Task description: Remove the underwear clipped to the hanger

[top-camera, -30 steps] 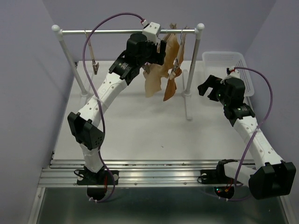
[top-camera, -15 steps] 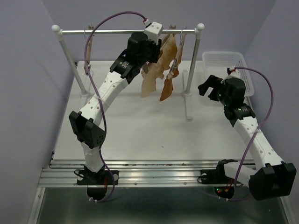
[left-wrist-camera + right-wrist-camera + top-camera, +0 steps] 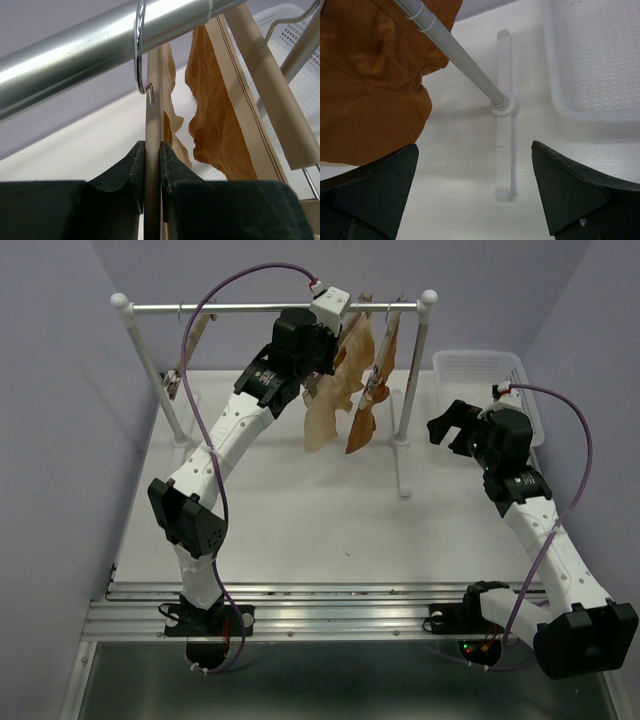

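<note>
- Left tool (image 3: 152,150) clenched on the slim, flat light-wood hanger (image 3: 153,107), whose thin wire hook (image 3: 139,50) loops over the shiny round metal rail (image 3: 75,45).
- Pale, wavy-edged underwear (image 3: 322,418) hangs limp beneath the hanger.
- Right tool (image 3: 474,147) released, spread wide.

Hanger (image 3: 153,115) look: slim light-wood bar with a thin wire hook (image 3: 138,55).
Hanger pose: hook over the rail (image 3: 75,47), bar hanging edge-on.
Hanger place: pinched between the left gripper (image 3: 152,148) fingers.
Underwear (image 3: 322,415) look: pale cream cloth, wavy edges, limp.
Underwear place: hanging just below the left gripper, right beside the bar.
</note>
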`<act>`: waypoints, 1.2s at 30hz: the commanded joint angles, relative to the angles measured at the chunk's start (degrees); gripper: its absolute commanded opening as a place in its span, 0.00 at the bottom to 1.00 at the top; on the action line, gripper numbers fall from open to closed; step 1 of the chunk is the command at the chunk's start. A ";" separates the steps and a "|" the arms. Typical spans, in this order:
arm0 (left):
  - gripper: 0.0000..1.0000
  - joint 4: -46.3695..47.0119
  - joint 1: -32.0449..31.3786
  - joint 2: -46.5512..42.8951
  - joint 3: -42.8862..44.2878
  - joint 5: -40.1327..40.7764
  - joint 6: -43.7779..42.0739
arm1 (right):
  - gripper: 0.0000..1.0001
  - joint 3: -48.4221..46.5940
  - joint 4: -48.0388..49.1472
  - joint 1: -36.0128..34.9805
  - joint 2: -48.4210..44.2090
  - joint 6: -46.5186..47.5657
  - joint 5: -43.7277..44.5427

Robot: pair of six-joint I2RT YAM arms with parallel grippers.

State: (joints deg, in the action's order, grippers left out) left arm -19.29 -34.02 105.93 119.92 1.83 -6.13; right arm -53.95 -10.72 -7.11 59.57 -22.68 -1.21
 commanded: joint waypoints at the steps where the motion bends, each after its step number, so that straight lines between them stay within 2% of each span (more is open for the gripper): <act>1: 0.00 5.13 0.09 -3.62 1.47 -0.16 -1.95 | 1.00 -2.73 1.67 0.17 -1.65 0.79 0.60; 15: 0.00 12.43 0.09 -10.83 -7.50 -0.24 -1.87 | 1.00 -3.00 1.67 0.17 -1.13 1.32 -0.72; 28: 0.00 14.19 0.01 -16.98 -15.85 2.57 -2.48 | 1.00 -3.70 1.67 0.17 -1.12 3.43 -0.19; 36: 0.00 15.77 0.01 -23.48 -24.81 3.71 -1.25 | 1.00 -4.32 4.65 0.17 -1.83 8.08 -8.18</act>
State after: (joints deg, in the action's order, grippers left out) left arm -9.56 -34.02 88.25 97.17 4.08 -7.40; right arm -55.53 -10.02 -7.11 59.16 -18.41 -4.36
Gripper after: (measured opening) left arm 0.231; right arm 0.998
